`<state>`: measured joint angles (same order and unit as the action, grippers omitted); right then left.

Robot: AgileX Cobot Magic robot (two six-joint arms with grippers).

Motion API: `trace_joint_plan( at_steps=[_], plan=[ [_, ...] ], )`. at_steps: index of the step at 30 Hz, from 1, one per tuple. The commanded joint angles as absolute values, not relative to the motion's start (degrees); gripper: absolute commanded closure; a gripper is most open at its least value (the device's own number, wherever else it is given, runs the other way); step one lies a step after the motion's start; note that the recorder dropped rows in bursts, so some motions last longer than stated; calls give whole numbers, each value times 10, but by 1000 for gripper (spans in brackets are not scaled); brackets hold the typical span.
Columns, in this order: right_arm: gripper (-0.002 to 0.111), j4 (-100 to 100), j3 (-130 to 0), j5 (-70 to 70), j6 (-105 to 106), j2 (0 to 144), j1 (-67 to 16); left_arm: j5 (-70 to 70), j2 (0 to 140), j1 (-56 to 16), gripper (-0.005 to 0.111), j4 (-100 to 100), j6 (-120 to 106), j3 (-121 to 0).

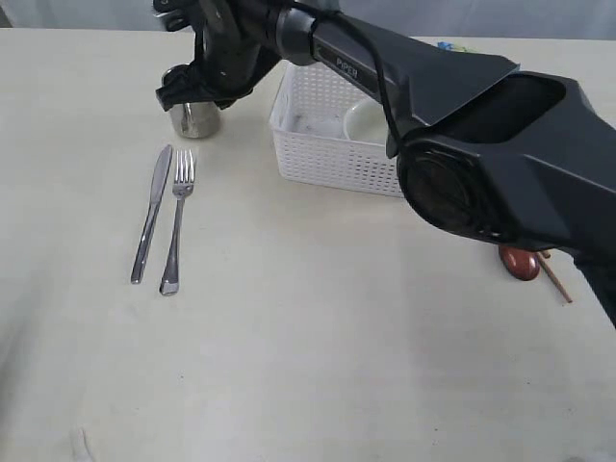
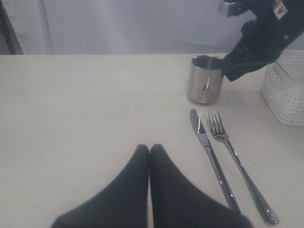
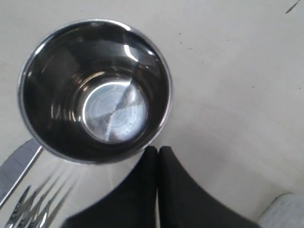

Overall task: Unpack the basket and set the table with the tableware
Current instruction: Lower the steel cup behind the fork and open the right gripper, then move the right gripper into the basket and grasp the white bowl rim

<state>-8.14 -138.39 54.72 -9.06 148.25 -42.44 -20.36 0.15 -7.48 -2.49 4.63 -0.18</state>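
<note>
Steel, and upright: the cup [image 1: 195, 119] stands on the bench [image 1: 308, 366] at 12 o'clock of the knife [image 1: 152, 214] and fork [image 1: 178, 221], which lie side by side with their tips toward it. Your right fingers [image 3: 152, 161] are pressed together and pinch nothing. They sit just outside the cup's wall on its basket side, so the cup lies at about 9 o'clock from them; whether they touch the steel cannot be told. The cup's long axis runs straight up, its mouth open and empty.

At 3 o'clock of the cup is the white basket [image 1: 327, 144], with a white bowl [image 1: 364, 120] inside. The wooden spoon [image 1: 520, 262] and chopsticks [image 1: 556, 279] show at about 4 o'clock of the basket, partly hidden by the right arm.

Your left fingers [image 2: 141, 164] are also pressed together and empty, well above bare bench and well apart from the cup.

The cup looks placed. The bowl seems the likely next piece, and the right arm is the nearer one.
</note>
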Motion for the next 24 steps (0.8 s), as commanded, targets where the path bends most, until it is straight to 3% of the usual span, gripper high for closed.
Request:
trace_joint_plan(
  at_steps=[1, 11, 17, 24],
  plan=[
    [109, -41, -1385, 539, -65, 1480, -421, -197, 0, -74, 107, -30, 49, 0],
    [109, -92, -1385, 593, -81, 1441, -421, -197, 0, -74, 107, -30, 49, 0],
    [109, 0, -1379, 652, -30, 1388, -421, -197, 0, -74, 107, -30, 49, 0],
    [109, 87, -1199, 584, 31, 1255, -421, -197, 0, -74, 107, -30, 49, 0]
  ],
)
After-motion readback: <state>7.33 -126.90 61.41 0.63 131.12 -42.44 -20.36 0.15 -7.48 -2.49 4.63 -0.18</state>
